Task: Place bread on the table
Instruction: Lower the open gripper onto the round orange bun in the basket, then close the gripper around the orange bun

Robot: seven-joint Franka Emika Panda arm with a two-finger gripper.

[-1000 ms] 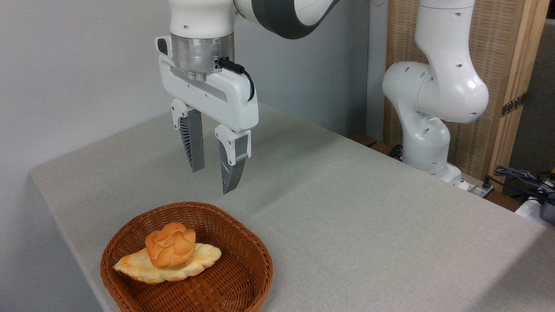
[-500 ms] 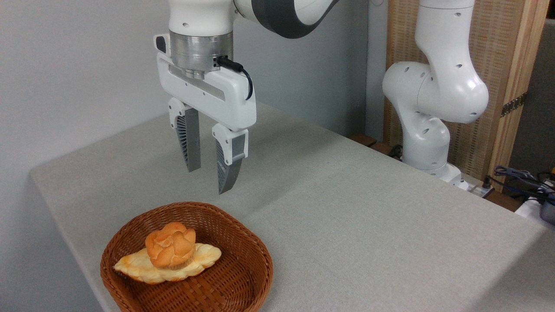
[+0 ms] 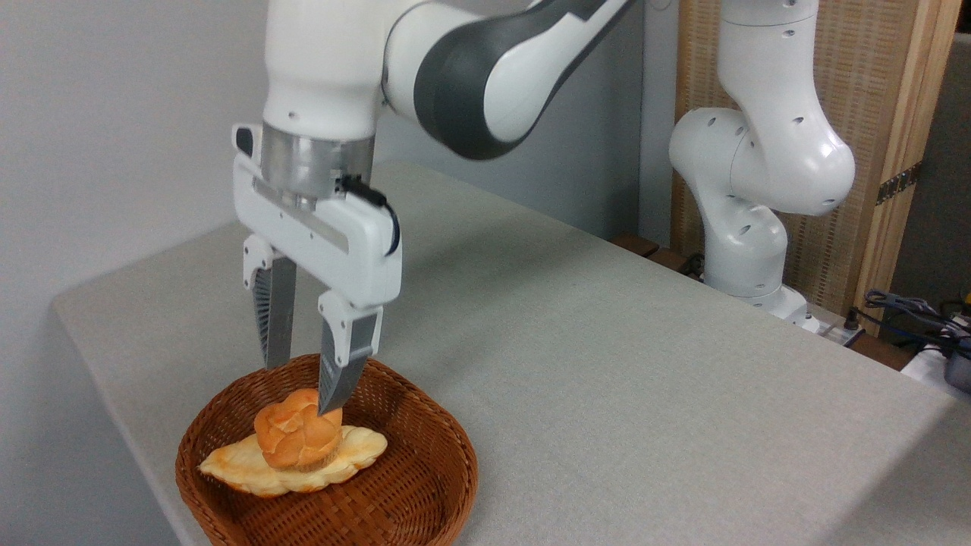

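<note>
Robot gripper [image 3: 302, 388] poised over a bun [image 3: 296, 428] in a wicker basket [image 3: 425, 485].
Ribbed grey fingers [image 3: 343, 371] stand apart above the lobed, golden bun, which rests on a pale braided loaf [image 3: 235, 469]; the basket sits on a grey fabric-textured counter [image 3: 607, 364].

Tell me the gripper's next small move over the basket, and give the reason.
Probably lower a little further, jaws kept open. The gripper hangs open above the bread, which sits on the longer loaf in the basket. Its fingertips appear level with the bun's top, not yet straddling its sides, so closing now would likely slip.
</note>
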